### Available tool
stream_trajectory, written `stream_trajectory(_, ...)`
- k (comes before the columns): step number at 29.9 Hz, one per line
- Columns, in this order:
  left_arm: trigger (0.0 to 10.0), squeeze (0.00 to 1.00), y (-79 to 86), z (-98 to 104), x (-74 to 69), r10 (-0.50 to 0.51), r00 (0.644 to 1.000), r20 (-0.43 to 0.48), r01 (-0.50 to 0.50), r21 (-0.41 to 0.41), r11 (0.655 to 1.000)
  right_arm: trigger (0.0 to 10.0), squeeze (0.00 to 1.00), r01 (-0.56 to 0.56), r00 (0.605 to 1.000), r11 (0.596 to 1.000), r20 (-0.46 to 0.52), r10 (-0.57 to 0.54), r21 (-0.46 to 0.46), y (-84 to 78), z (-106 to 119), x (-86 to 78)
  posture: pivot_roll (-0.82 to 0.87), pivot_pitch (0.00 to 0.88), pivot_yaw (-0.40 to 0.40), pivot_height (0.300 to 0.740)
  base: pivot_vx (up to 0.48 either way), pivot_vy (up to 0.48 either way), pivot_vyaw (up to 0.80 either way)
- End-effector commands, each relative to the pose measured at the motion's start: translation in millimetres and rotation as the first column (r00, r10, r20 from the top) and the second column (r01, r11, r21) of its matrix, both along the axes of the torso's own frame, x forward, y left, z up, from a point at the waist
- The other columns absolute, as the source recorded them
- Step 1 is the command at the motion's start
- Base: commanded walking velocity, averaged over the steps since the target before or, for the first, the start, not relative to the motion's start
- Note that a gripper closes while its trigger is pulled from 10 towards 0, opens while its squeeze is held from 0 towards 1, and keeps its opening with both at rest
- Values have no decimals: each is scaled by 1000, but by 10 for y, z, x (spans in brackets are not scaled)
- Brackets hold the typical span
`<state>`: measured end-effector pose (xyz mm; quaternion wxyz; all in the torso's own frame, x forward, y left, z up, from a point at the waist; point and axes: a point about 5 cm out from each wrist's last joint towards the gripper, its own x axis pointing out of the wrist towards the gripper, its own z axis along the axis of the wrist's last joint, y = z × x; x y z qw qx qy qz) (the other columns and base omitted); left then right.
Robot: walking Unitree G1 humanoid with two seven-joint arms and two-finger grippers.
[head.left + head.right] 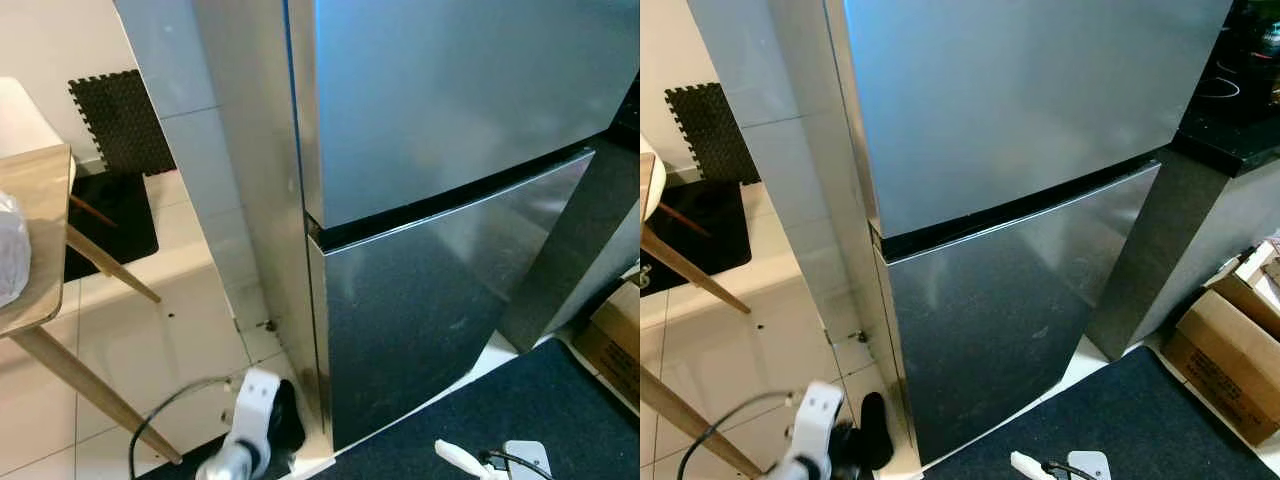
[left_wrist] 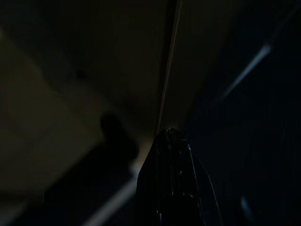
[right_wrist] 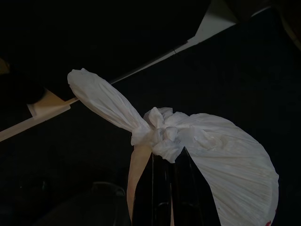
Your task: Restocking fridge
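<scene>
Standing at an angle to fridge (image 1: 440, 200), both doors shut, nothing loaded yet. Right gripper (image 3: 167, 157) low by dark rug (image 1: 1140, 420) at fridge's foot, fingers pinched on knot of white plastic bag (image 3: 225, 160); bag hangs below, tail sticking out to one side. Left gripper (image 1: 285, 420) down near fridge's lower left corner, by lower door's edge; left wrist view too dark, can't tell if fingers are parted or closed. Likely step: open door with free left gripper. Hook door edge on its opening side, not the hinge; side unclear from here. Keep bag clear of door swing, grip firm on knot. More bagged goods (image 1: 8, 250) on wooden table (image 1: 40, 200) edge, far left.
</scene>
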<state>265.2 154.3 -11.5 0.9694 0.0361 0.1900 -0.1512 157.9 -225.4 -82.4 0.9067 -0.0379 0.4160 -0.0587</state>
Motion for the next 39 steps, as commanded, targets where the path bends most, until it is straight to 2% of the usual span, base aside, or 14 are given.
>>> stream_trajectory(1,5451,0,20,89,70,-9,999,46,10,-12,1000,10000,0,12,1000,1000,-19,-12,-8,-25,-30,-84,-98,50,40,726,0,0,0)
stream_trajectory(2,0,0,18,207,180,1,995,99,1,-27,1000,10000,0,15,1000,1000,-24,-15,-8,-27,-37,-100,-99,51,40,726,0,0,0)
stream_trajectory(3,0,0,42,409,350,44,981,190,-36,-46,998,10000,0,19,999,1000,-30,-19,-9,-32,-43,-115,-100,50,40,726,0,0,0)
stream_trajectory(7,0,0,82,537,456,85,966,243,-77,-41,996,10000,0,20,999,1000,-34,-21,-11,-41,-45,-121,-100,50,40,726,0,0,0)
stream_trajectory(10,0,0,154,801,676,167,931,325,-162,-43,986,10000,0,27,999,1000,-37,-28,-13,-76,-34,-102,-104,56,42,726,0,0,0)
stream_trajectory(16,0,0,192,1043,908,216,923,319,-189,-114,975,10000,0,33,999,999,-31,-34,-20,-132,-9,-67,-116,77,47,726,0,0,0)
stream_trajectory(18,3098,0,212,1106,971,230,925,304,-199,-129,971,10000,0,34,999,999,-28,-35,-24,-157,0,-62,-121,82,49,726,0,0,0)
stream_trajectory(20,3098,0,219,1119,985,237,924,299,-206,-132,970,10000,0,34,999,999,-27,-35,-25,-163,2,-61,-121,82,49,726,0,0,0)
stream_trajectory(21,9098,0,207,1155,1024,229,932,281,-194,-149,970,10000,0,36,999,999,-24,-37,-27,-182,6,-69,-127,89,50,726,0,0,0)
stream_trajectory(22,9098,0,195,1180,1051,222,938,268,-183,-162,970,10000,0,37,999,999,-22,-38,-29,-195,9,-75,-127,89,50,726,0,0,0)
stream_trajectory(23,10000,0,164,1211,1081,203,946,253,-159,-185,970,10000,0,39,999,999,-21,-40,-31,-207,11,-83,-135,95,53,726,0,0,0)
stream_trajectory(31,10000,0,-15,1397,1192,53,971,233,17,-288,957,10000,0,50,999,998,13,-50,-45,-262,25,-161,-158,103,73,726,0,0,0)
stream_trajectory(34,10000,0,-35,1420,1200,32,971,238,40,-292,956,10000,0,52,999,998,18,-51,-46,-259,28,-163,-160,101,75,726,0,0,0)
stream_trajectory(39,10000,0,-150,1487,1206,-118,962,244,192,-308,932,10000,0,57,998,997,34,-55,-46,-234,33,-162,-160,93,81,726,0,0,0)
